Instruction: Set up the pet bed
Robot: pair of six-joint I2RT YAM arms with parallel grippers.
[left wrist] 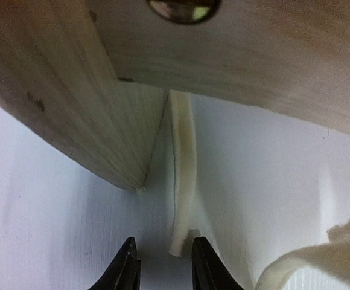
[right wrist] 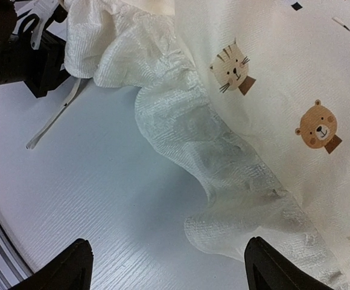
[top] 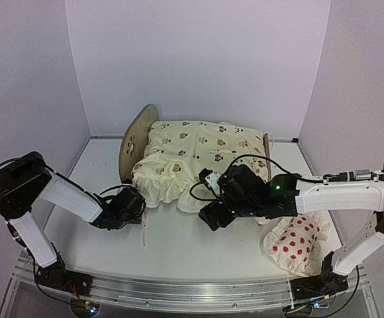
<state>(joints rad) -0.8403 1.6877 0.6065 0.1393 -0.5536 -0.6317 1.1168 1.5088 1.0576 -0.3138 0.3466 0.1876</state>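
**Fig. 1. Pet bed at the far side of the table, both pincers at its near edge**

Overhead view. I see the pet bed (top: 136,140) at the 12 o'clock side of the white table (top: 179,255). Its rounded plywood end board stands upright at the 9 o'clock end. A cream animal-print cushion (top: 198,156) is draped over the frame and hides most of it. The cushion's frilled edge spills onto the table toward 6 o'clock. A white pillow with red dots (top: 296,242) lies apart from the bed at about 4 o'clock, beside the right arm.

Left arm. My left pincer (top: 131,204) sits low at the bed's 7 o'clock corner, just beside the end board. In the left wrist view, two plywood boards meet in a corner overhead, with a metal fastener (left wrist: 184,7) in the upper one. A cream fabric tie (left wrist: 181,169) hangs down from that corner. Its loose end lies in the gap between the fingertips (left wrist: 128,266). The jaws stand a narrow gap apart and are not clamped on the tie.

Right arm. My right pincer (top: 212,217) is at the cushion's 6 o'clock edge. In the right wrist view its jaws are spread wide and hold nothing. The frill lies just ahead of them on the table, and the bear and cat prints run off toward 2 o'clock.
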